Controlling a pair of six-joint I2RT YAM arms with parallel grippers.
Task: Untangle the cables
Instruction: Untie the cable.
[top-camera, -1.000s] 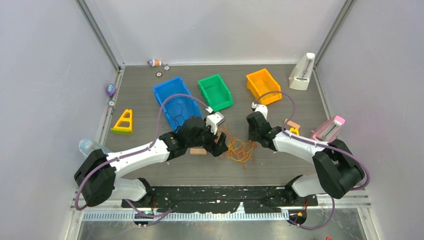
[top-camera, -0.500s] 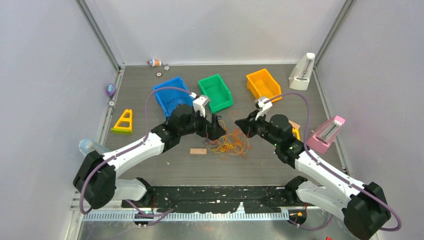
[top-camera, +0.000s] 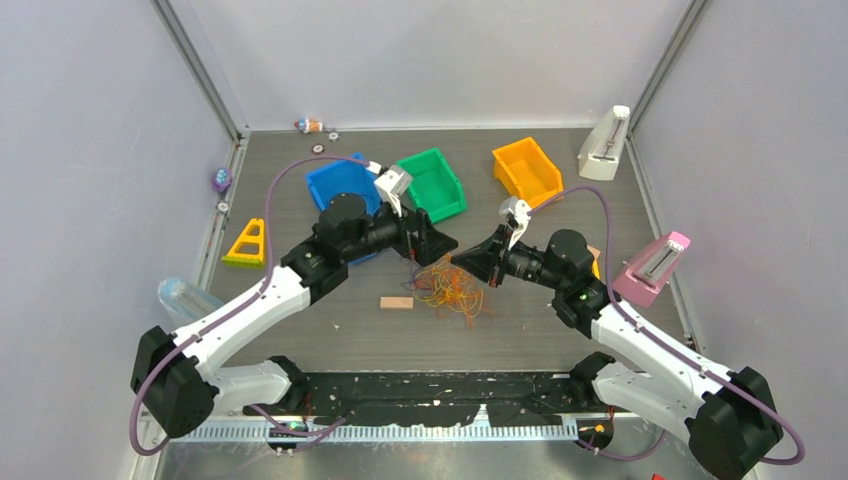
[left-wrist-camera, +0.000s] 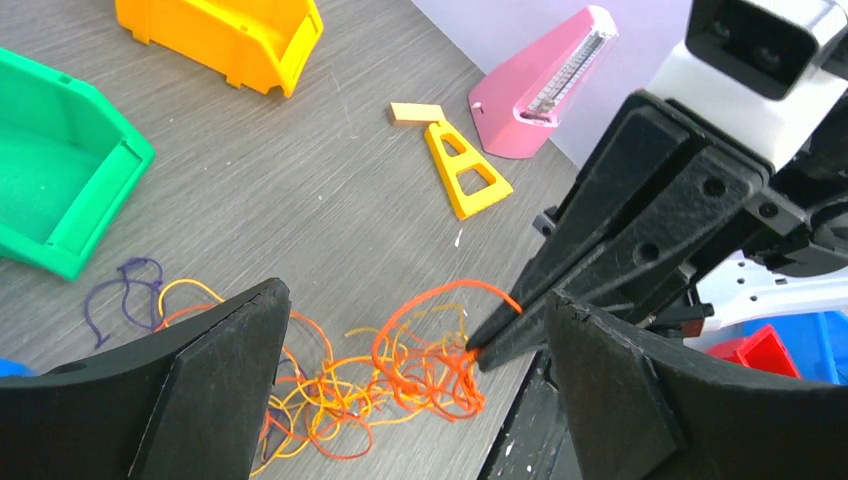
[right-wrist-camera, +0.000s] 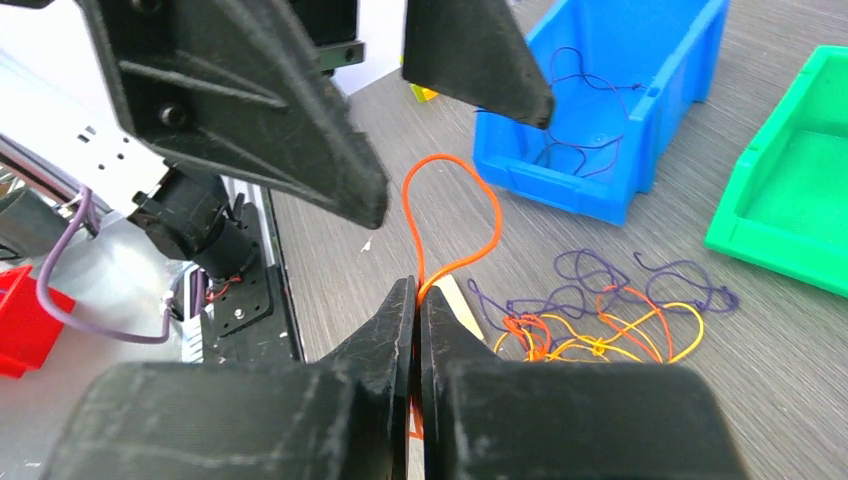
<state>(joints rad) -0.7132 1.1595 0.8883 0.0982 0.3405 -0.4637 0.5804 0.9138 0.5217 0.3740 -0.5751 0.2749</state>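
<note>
The cables (top-camera: 447, 287) lie as a loose tangle of orange, yellow and purple strands on the grey table between both arms. My right gripper (right-wrist-camera: 417, 290) is shut on one orange cable, whose loop (right-wrist-camera: 452, 200) stands up beyond its tips. In the top view the right gripper (top-camera: 464, 262) points left at the tangle's upper right edge. My left gripper (left-wrist-camera: 415, 385) is open wide high above the tangle (left-wrist-camera: 400, 370), holding nothing. Its fingers (right-wrist-camera: 250, 110) frame the orange loop. Purple strands (right-wrist-camera: 600, 275) trail from the tangle.
A blue bin (top-camera: 335, 180) with a purple cable (right-wrist-camera: 575, 150) inside, a green bin (top-camera: 432, 185) and an orange bin (top-camera: 526, 170) stand behind the tangle. A small wooden block (top-camera: 396, 302) lies left of it. Yellow triangles (top-camera: 247, 243) (left-wrist-camera: 462, 170) and a pink wedge (top-camera: 657, 257) sit at the sides.
My left gripper opened wide and drew back toward the bins. My right arm swung round to point left and rose with the orange strand. The tangle shifted a little left.
</note>
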